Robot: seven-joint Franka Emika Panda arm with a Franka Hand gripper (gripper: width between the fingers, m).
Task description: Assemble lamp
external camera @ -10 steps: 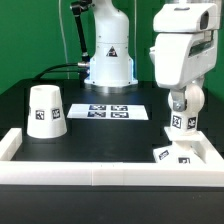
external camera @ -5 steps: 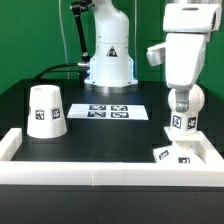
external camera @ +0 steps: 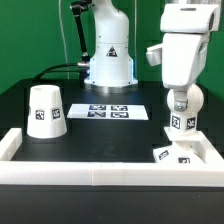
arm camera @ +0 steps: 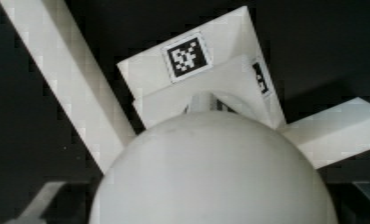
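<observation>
The white ball-shaped bulb (external camera: 180, 118) with a tag stands in my gripper (external camera: 181, 110), which is shut on it. It is on the flat square base (external camera: 172, 154), which lies in the tray's corner on the exterior view's right. In the wrist view the bulb (arm camera: 208, 170) fills the lower middle, with the tagged base (arm camera: 200, 65) beyond it. My fingers (arm camera: 22, 205) show dark at either side of the bulb. The tapered shade (external camera: 45, 110) stands upright on the exterior view's left, far from the gripper.
The marker board (external camera: 110, 111) lies flat on the black table in the middle. A low white wall (external camera: 100, 173) borders the table's front and sides. The robot's base (external camera: 108, 60) stands at the back.
The arm's upper part has shifted slightly to the exterior view's right since a second ago. The bulb stays over the base. My gripper has closed on the bulb in the last half second.
</observation>
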